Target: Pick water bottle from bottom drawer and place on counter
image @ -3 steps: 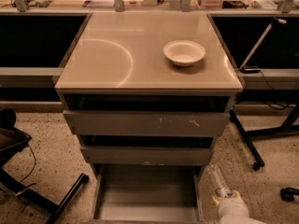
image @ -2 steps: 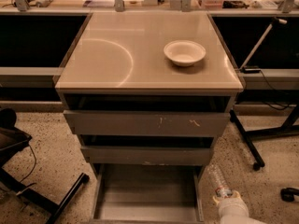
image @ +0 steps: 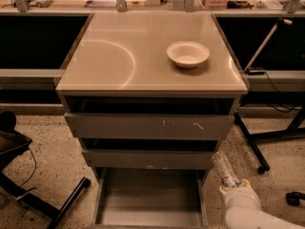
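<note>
We see the gripper [image: 232, 184], cut off at lower right, fingers clasping the water bottle [image: 222, 166] beside the open bottom drawer [image: 150, 199]; a bowl [image: 188, 54] sits on the counter [image: 119, 61].

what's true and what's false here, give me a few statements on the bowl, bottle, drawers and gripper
1. The white round bowl sits on the glossy beige counter. True.
2. The small clear plastic water bottle lies in the grey metal bottom drawer. False: it is outside the drawer, to the right of the cabinet, with its lower end at the gripper.
3. The bottom drawer is pulled open. True.
4. The gripper hovers above the counter. False: it is at the lower right of the view, beside the open bottom drawer and below counter level.
5. The bowl stands inside the curved arc mark. False: the arc is on the counter's left half and the bowl is on the right, apart from it.
</note>
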`<state>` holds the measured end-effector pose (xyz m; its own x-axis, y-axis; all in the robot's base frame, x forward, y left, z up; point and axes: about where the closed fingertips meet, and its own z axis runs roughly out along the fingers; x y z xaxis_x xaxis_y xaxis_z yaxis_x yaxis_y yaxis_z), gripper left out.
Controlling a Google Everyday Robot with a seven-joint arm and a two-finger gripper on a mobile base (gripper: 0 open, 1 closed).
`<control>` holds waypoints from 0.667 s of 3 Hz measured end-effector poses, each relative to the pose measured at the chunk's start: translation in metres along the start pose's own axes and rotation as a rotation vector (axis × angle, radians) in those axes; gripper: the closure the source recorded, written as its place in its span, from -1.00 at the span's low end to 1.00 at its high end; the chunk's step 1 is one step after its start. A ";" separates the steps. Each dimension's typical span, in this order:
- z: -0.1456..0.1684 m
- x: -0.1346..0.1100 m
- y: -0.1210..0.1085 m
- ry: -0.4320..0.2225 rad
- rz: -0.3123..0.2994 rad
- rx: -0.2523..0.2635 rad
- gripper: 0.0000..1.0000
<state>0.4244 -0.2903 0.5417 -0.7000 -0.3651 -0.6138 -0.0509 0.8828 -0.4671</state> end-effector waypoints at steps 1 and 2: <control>-0.059 -0.048 -0.013 -0.022 -0.068 0.061 1.00; -0.122 -0.117 -0.049 -0.056 -0.082 0.182 1.00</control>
<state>0.4216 -0.2552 0.7140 -0.6579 -0.4535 -0.6013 0.0270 0.7836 -0.6207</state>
